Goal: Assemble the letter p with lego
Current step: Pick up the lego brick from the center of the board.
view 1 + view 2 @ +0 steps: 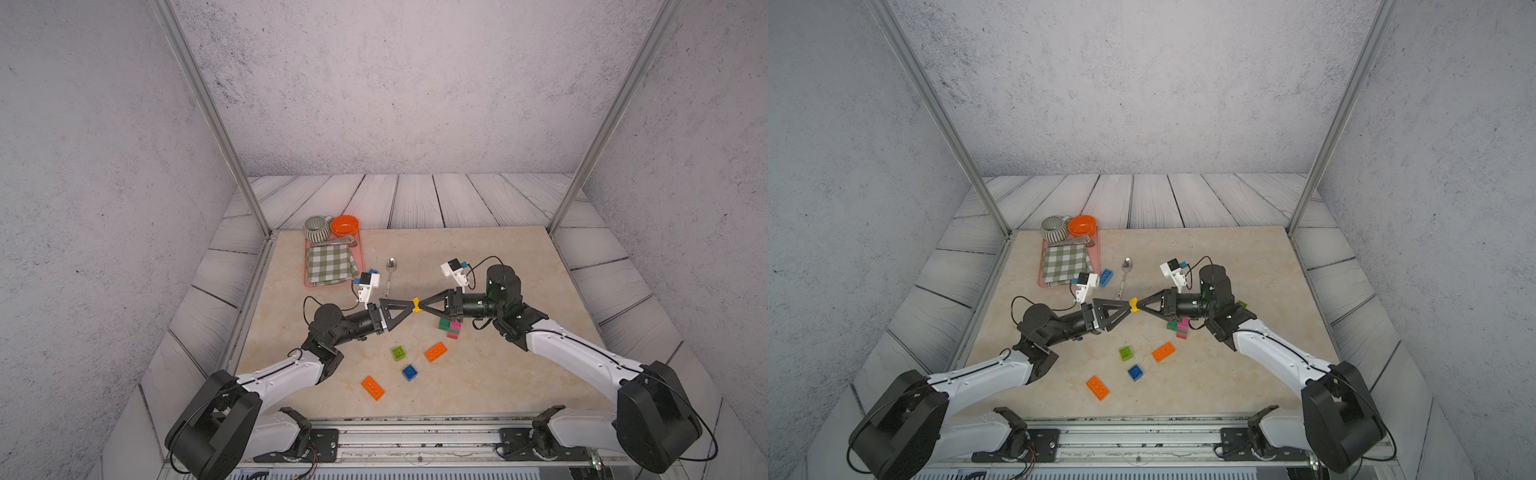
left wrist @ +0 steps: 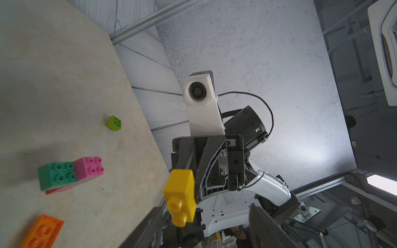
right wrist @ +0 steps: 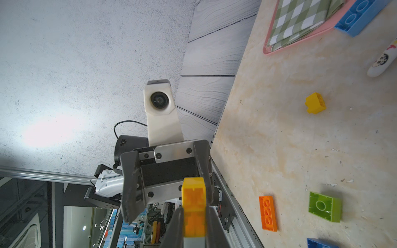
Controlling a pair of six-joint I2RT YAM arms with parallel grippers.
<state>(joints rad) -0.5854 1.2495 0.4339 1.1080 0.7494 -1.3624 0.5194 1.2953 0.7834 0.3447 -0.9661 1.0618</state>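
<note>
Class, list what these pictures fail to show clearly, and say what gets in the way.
Blue oblong brick: top view, mostly behind the left wrist camera.
Red brick: left wrist view, mostly under the green brick and pink brick.
Second blue brick: right wrist view, cut off by the picture's edge.
Spoon: right wrist view, bowl beyond the picture's edge.

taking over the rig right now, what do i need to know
Right gripper: shut on the yellow brick, held in the air.
Left gripper: open at that brick's free end, not gripping.
Done: a dark green, pink and red cluster on the table near the right gripper.
Loose: far orange oblong, near orange oblong, lime brick, blue square, blue oblong beside the tray.
Left: no p shape yet; add the yellow and loose bricks.
</note>
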